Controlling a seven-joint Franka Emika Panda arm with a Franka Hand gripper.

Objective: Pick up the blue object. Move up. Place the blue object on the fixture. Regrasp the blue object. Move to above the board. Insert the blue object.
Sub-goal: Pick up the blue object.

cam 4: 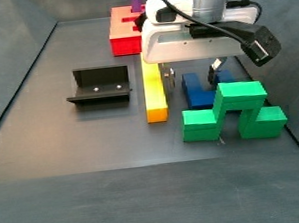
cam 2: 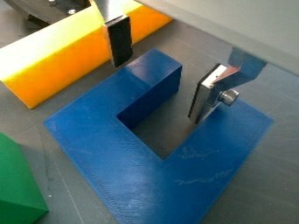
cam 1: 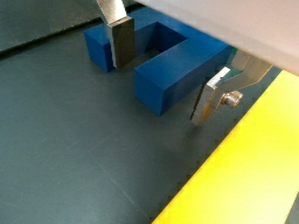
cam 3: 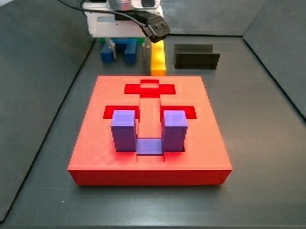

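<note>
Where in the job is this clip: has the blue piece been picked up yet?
Not yet. The blue object lies on the floor beside the yellow bar. In both wrist views the hand is low over it, open, its fingers straddling one prong, so the grasp is in hand. The fixture stands bare. Lifting, fixture placement, regrasp and insertion into the board remain.

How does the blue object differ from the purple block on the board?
The blue object lies on the dark floor beside the yellow bar, with the gripper open around one prong; the purple block sits in its slot in the board. The blue object is darker; the purple block is lighter. Both are U-shaped.
</note>
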